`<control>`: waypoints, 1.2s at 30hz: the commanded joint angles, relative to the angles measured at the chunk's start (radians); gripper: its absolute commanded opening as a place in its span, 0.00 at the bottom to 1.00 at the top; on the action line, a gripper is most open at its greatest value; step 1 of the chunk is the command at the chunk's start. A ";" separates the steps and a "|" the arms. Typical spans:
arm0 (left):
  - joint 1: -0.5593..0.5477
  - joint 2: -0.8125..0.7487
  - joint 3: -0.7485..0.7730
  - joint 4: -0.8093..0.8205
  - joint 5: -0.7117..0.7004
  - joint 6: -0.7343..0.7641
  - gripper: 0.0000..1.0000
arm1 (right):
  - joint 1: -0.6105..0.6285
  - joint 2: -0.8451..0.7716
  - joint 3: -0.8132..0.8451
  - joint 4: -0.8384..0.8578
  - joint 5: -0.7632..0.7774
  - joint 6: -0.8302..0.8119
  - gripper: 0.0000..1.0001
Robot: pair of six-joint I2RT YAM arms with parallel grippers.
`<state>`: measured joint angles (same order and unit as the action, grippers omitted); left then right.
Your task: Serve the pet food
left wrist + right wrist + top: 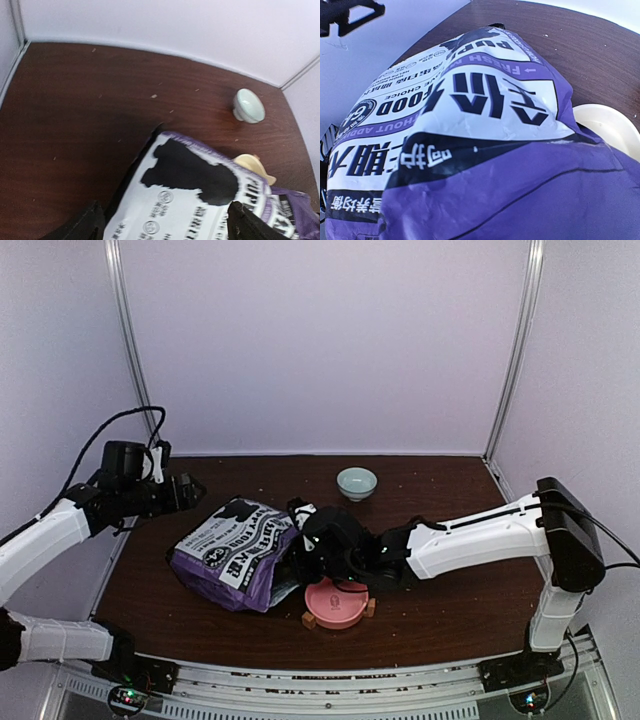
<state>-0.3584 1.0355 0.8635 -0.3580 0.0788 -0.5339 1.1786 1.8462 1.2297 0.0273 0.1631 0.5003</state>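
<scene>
Left gripper (190,490): raised clear of the table (450,605), left of the purple-and-white pet food bag (235,552), jaws spread wide, holding nothing. Right gripper (312,545): at the bag's right end, above the pink bowl (335,608); cannot tell whether it grips anything. Pink bowl: on the table by that same end. Pet food: not discernible; the bag hides its contents.

Bare table (260,475) lies open near the left gripper (193,490); the purple-and-white bag (235,555) blocks the middle; the right arm (470,535) bars the way behind the pink bowl (337,603); a pale cup (357,482) stands far back.
</scene>
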 commanded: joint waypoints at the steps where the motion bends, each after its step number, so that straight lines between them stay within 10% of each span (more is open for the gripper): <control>1: 0.130 0.091 -0.058 0.015 0.190 0.015 0.88 | -0.014 0.007 -0.001 0.008 0.040 -0.004 0.14; 19: 0.186 0.361 -0.105 0.100 0.278 0.110 0.85 | -0.014 -0.002 0.004 0.045 0.043 -0.026 0.14; 27: 0.186 0.425 -0.078 0.079 0.323 0.140 0.44 | -0.021 -0.001 0.005 0.052 0.037 -0.022 0.14; 36: 0.186 0.408 -0.070 0.030 0.311 0.176 0.20 | -0.031 -0.005 0.019 0.080 0.125 -0.022 0.14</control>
<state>-0.1692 1.4456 0.7761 -0.2920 0.3790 -0.4042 1.1664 1.8462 1.2297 0.0463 0.1764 0.4927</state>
